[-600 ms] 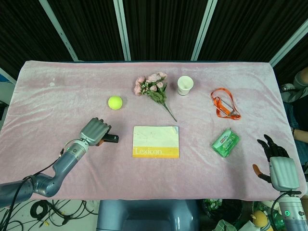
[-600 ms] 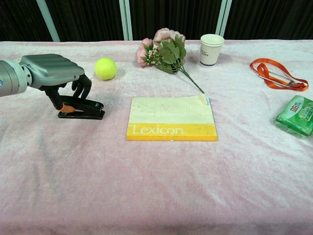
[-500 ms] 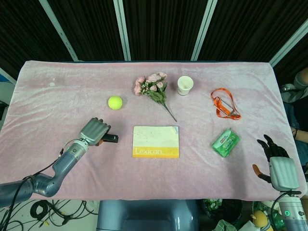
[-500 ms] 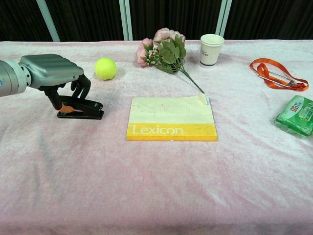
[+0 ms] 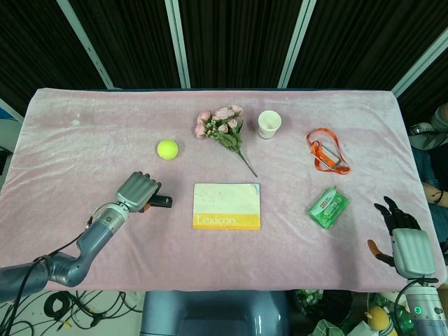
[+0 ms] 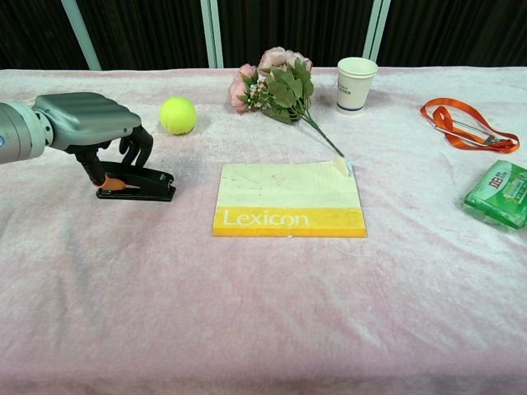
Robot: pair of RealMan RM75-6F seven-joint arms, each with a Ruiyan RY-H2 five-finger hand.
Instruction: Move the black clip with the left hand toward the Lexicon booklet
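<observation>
The black clip lies on the pink cloth, a short gap left of the Lexicon booklet. My left hand arches over the clip's left end. Its thumb and fingers reach down on either side of that end and grip it. From the head view the clip pokes out to the right from under the left hand, pointing at the booklet. My right hand hovers at the table's near right corner, fingers spread and holding nothing.
A yellow tennis ball sits just beyond the left hand. Further back are a bunch of pink flowers and a paper cup. On the right lie an orange lanyard and a green packet.
</observation>
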